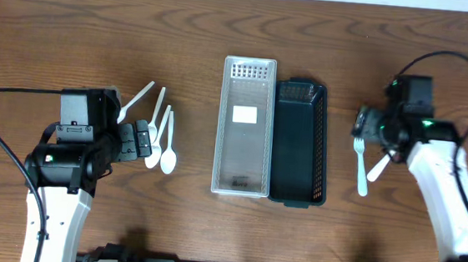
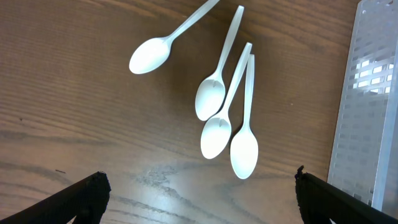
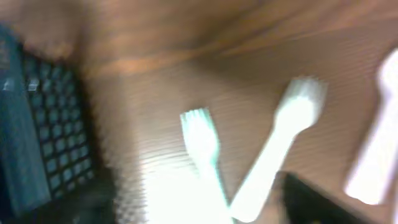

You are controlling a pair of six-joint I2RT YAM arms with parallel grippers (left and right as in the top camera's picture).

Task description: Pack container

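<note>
Left gripper (image 1: 142, 139) is hanging just left of four white spoons (image 1: 164, 142); right gripper (image 1: 362, 126) is moving over the forks (image 1: 363, 168), right of both containers (image 1: 250, 65).

Left wrist: I'm seeing jaws wide, empty.

Right wrist: it's blurring, so I cannot tell.

Spoons are looking light and slippery, so I'm favouring a mid-handle pinch.
</note>
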